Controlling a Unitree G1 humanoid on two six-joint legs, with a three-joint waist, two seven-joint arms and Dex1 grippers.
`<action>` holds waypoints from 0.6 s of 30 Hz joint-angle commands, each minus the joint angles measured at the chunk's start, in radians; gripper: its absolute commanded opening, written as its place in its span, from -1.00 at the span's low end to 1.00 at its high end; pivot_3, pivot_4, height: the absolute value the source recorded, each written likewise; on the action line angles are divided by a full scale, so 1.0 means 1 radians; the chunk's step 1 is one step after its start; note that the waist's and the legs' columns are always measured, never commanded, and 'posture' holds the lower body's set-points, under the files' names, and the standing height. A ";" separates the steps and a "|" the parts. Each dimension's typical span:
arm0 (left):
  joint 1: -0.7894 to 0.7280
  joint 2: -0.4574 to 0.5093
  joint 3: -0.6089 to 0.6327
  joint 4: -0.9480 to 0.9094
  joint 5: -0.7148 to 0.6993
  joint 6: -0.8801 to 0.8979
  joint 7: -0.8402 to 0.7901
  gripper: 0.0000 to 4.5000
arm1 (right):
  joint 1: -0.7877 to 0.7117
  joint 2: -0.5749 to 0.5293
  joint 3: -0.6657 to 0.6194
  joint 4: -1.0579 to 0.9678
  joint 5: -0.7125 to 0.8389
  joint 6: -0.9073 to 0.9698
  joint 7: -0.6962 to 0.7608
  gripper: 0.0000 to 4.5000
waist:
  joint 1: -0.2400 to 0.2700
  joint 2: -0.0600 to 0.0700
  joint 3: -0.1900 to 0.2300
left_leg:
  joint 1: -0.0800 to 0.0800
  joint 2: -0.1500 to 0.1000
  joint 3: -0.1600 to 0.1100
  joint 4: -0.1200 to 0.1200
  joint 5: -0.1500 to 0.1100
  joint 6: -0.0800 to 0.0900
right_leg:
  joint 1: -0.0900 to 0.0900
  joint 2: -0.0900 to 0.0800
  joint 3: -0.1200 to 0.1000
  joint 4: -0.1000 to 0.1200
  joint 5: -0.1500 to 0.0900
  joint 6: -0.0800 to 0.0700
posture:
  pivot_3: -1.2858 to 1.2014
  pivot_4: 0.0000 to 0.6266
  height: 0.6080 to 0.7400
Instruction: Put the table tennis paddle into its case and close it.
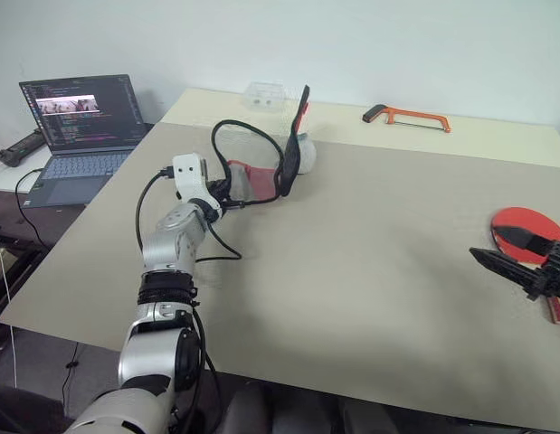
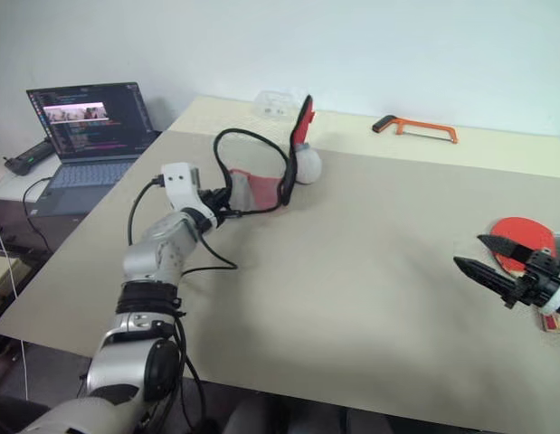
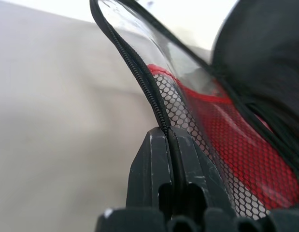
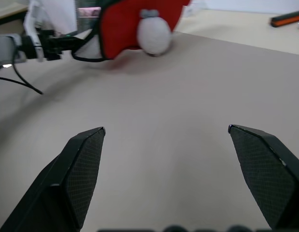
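L gripper [image 3: 172, 145] pinches case [image 1: 261, 176] rim; R gripper [image 4: 166, 140] wide; hacksaw [image 1: 406, 116] behind.

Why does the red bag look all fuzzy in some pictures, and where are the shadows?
In the right wrist view, the case is far off and soft, while the right gripper's open fingers look sharper. In the left wrist view, the black flap is smeared, but the zipper in the left gripper is crisp. In the left eye view, a soft shadow lies on the table.

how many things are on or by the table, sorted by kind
sports gear: 2, paddle and case
tools: 1, hacksaw
electronics: 1, laptop
clear plastic box: 1
total: 5
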 commanded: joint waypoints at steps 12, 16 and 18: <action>0.061 -0.020 -0.056 -0.168 -0.010 -0.060 -0.085 -0.99 | -0.069 0.040 0.087 -0.163 0.113 0.056 -0.075 1.00 | 0.001 -0.002 0.001 | -0.001 0.000 -0.002 0.000 0.000 0.000 | 0.000 0.000 -0.001 -0.001 0.000 0.000 | 0.03 -0.52 1.00; 0.056 -0.034 -0.040 -0.181 -0.029 -0.073 -0.079 -0.99 | -0.095 0.042 0.107 -0.176 0.126 0.061 -0.086 1.00 | 0.002 -0.002 0.001 | -0.001 0.000 -0.002 0.000 0.000 0.000 | 0.000 0.000 -0.001 -0.001 0.000 0.000 | 0.03 -0.52 1.00; 0.057 -0.043 -0.041 -0.194 -0.032 -0.073 -0.071 -0.99 | -0.108 0.043 0.114 -0.177 0.131 0.060 -0.090 1.00 | 0.002 -0.003 0.002 | -0.001 0.000 -0.002 0.000 0.000 0.000 | 0.000 0.000 -0.001 -0.001 0.000 0.000 | 0.03 -0.52 1.00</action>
